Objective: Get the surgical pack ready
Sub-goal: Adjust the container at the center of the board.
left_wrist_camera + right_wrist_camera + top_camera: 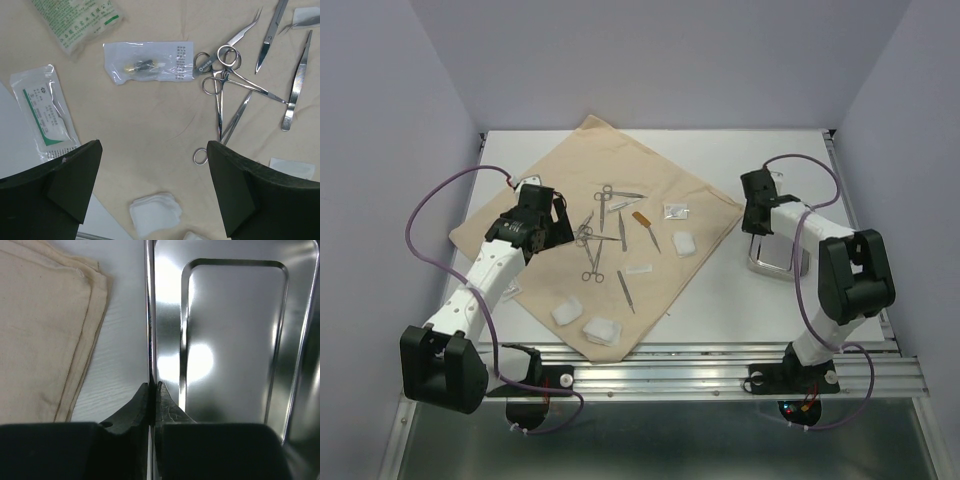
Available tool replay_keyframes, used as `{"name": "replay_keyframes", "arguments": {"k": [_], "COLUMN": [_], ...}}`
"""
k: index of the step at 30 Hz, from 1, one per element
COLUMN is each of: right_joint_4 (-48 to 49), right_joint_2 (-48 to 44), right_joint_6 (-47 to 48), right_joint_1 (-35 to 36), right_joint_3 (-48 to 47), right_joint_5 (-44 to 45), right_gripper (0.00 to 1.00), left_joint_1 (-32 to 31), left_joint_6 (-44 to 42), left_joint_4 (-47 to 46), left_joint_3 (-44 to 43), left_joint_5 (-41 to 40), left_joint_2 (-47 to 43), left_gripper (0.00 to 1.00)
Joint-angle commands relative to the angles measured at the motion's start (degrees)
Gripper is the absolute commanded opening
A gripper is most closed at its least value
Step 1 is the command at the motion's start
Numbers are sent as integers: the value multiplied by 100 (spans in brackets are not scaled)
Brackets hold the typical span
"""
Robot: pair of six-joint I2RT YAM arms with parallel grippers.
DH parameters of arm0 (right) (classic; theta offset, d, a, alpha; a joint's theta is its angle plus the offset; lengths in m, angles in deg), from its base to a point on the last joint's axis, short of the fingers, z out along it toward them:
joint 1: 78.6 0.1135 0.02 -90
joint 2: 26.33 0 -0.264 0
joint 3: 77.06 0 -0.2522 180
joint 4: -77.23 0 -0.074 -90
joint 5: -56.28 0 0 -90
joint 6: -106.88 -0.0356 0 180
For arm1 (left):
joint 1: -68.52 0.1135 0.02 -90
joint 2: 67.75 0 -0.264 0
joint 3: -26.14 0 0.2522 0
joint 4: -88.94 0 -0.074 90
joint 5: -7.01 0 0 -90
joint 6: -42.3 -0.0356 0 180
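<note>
The beige cloth point(650, 190) lies spread diagonally over the table's middle. Silver scissors and forceps point(595, 235) are scattered on it, and in the left wrist view the scissors point(220, 62) and a forceps point(297, 82) lie ahead to the right. White gauze pads point(601, 331) rest near the cloth's front corner. My left gripper point(555, 225) hovers open over the cloth point(150, 130), with a gauze pad point(155, 212) below its gap point(152, 170). The steel tray point(775, 262) stands off the cloth at the right. My right gripper point(154, 386) is shut on the tray's point(235, 340) left rim.
Sealed packets point(150, 62) point(45, 112) lie on the cloth ahead of the left gripper, and another gauze pad point(684, 243) sits near the cloth's right side. The cloth's folded edge point(85, 340) runs just left of the tray. Grey walls enclose the table.
</note>
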Motion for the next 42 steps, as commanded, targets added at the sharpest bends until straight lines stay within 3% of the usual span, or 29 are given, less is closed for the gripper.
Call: {"name": "replay_keyframes", "arguments": {"k": [1,11,25,28,29,32,35,42], "right_joint_4": [166,369,395,395,395,299,272,18], "right_joint_2": [-542,-376,520,556,539,364,161,519], "right_joint_6": [465,870,457,440,457,475,510,580], "right_joint_1": [143,943,1419,1471,1524,1524,1576,2095], "right_joint_3": [-375,-770,-1113,-1104,-1104,-1192,-1402,-2167], "right_joint_5": [134,90,46,29,28,55,-15,-59], "right_gripper": [1,1,1,16,38,60,65,65], "left_joint_1": [-26,-26,-26,-26,-26,-26,-35,-26], "left_joint_6": [-40,4,-22,-22,-14,57,101,258], "left_joint_4": [-48,-22,92,101,110,180,180,163], "left_joint_3": [-56,-56,-127,-136,-136,-153,-145,-83], "left_joint_5": [-79,-53,-53,-70,-114,-194,-141,-237], "left_joint_2": [28,46,-68,-86,-86,-59,-59,-59], "left_gripper": [99,99,99,99,99,99,99,99]}}
